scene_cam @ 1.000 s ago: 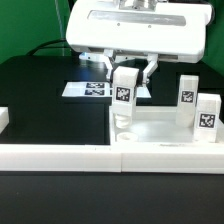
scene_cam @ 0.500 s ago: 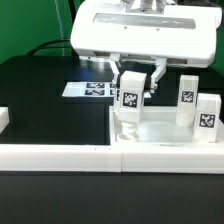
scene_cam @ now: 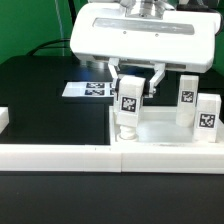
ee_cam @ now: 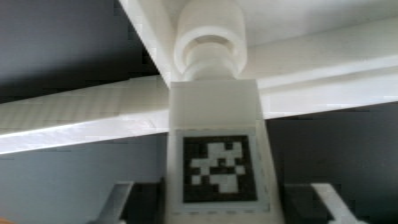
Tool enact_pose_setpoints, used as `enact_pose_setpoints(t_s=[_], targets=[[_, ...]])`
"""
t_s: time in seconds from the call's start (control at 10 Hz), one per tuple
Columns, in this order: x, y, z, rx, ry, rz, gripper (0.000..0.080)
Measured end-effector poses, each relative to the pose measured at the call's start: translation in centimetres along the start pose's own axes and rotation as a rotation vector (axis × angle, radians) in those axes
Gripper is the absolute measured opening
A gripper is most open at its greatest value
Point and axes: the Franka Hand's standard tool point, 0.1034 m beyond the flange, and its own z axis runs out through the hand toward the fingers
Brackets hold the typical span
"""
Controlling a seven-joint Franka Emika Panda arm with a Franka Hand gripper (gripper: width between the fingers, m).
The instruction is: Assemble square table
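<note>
Black tabletop (scene_cam: pixel 40 90) w/ white square tabletop tray (scene_cam: pixel 160 130) at exterior view's right. Gripper (scene_cam: pixel 133 88) pinches upright white tagged leg (scene_cam: pixel 129 100), its bottom at tray's near-left corner; two more legs (scene_cam: pixel 197 105) stand on tray.

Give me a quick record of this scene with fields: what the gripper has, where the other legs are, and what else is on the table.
gripper: shut on leg, held upright over the tabletop
other legs: two standing, toward the exterior view's right
marker board: flat on the black table, behind
border rail: along the front
</note>
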Motion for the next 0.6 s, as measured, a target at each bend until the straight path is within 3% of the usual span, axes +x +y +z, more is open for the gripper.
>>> enact_pose_setpoints(t_s=[0.3,0.6], targets=[[-0.98,0.13,0.83,-0.010,-0.009,-0.011,0.0290],[-0.95,0.09,0.86,-0.006,0.015,-0.010,0.0290]])
